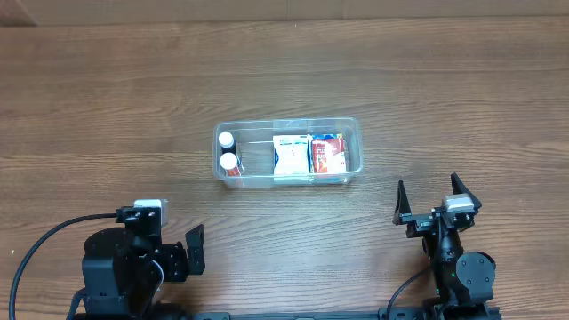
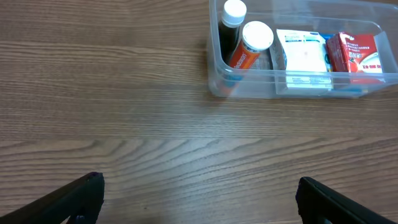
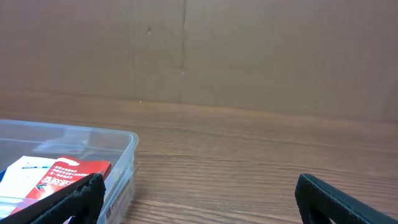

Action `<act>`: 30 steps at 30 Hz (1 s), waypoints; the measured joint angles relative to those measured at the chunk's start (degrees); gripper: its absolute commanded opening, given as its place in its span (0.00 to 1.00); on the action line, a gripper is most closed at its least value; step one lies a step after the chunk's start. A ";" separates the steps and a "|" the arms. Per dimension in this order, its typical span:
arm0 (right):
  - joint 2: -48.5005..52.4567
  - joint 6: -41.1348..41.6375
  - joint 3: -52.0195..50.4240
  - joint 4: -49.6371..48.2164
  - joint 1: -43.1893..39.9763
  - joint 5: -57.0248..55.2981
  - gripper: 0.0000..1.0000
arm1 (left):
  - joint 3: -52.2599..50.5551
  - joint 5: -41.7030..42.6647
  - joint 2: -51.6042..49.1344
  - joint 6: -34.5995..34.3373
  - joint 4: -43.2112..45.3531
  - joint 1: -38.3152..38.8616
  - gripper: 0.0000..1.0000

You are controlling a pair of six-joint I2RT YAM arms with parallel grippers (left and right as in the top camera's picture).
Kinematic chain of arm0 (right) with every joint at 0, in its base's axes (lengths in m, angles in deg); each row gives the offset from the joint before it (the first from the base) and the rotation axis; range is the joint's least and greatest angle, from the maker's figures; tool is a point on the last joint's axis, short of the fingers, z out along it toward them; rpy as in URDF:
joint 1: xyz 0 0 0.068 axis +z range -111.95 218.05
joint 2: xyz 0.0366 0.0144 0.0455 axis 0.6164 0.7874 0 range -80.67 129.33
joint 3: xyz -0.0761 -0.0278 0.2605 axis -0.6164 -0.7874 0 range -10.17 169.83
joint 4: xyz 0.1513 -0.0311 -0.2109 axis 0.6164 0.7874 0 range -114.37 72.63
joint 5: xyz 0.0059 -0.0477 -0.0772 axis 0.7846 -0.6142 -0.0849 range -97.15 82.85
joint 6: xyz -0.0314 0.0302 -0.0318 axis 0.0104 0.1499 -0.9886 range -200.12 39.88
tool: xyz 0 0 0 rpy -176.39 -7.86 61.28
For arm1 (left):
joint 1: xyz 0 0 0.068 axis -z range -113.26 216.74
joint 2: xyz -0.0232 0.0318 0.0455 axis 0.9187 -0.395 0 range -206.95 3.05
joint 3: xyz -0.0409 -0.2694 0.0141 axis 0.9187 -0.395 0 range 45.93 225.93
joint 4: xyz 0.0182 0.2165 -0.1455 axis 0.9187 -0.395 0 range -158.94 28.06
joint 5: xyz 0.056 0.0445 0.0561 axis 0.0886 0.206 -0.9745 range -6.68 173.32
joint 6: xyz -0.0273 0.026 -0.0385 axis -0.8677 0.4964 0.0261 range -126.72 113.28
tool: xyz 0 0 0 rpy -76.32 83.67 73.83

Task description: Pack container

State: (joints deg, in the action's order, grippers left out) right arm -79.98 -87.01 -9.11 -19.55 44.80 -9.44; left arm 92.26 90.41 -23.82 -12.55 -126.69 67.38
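The clear plastic container (image 1: 353,132) stands at the table's middle. Inside, two white-capped bottles (image 1: 228,162) stand at its left end, a white box (image 1: 291,155) lies in the middle and a red box (image 1: 328,154) at the right. The left wrist view shows the container (image 2: 217,81) with the orange-labelled bottle (image 2: 252,43), white box (image 2: 303,56) and red box (image 2: 356,53). The right wrist view shows its right corner (image 3: 127,155) and red box (image 3: 71,171). My left gripper (image 1: 178,249) (image 2: 199,199) is open and empty, near the front edge. My right gripper (image 1: 433,197) (image 3: 199,199) is open and empty, right of the container.
The wooden table (image 1: 107,107) spreads all round the container. A brown cardboard wall (image 3: 249,50) stands behind the table's far edge in the right wrist view. A black cable (image 1: 36,249) runs from the left arm's base at the front left.
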 measured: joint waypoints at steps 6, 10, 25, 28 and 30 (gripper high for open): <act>0.00 -0.20 0.00 -0.02 0.00 0.00 1.00 | 0.00 0.00 0.00 0.00 0.00 0.00 1.00; 0.00 -0.24 0.00 0.00 0.00 0.00 1.00 | 0.00 0.00 0.00 0.00 0.00 0.00 1.00; 0.00 -0.26 0.00 0.11 0.00 0.42 1.00 | -19.21 -3.48 15.63 -0.02 5.75 0.07 1.00; 0.00 -0.26 -0.02 0.11 0.00 0.39 1.00 | -22.18 -4.85 19.41 -0.02 6.75 1.07 1.00; 0.00 -0.26 0.00 0.09 0.00 0.42 1.00 | -23.63 -6.19 21.62 -0.02 7.78 2.78 1.00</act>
State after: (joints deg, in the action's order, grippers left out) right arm -79.98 -87.27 -9.11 -19.46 44.80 -9.02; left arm 68.63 84.23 -2.20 -12.57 -118.91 70.16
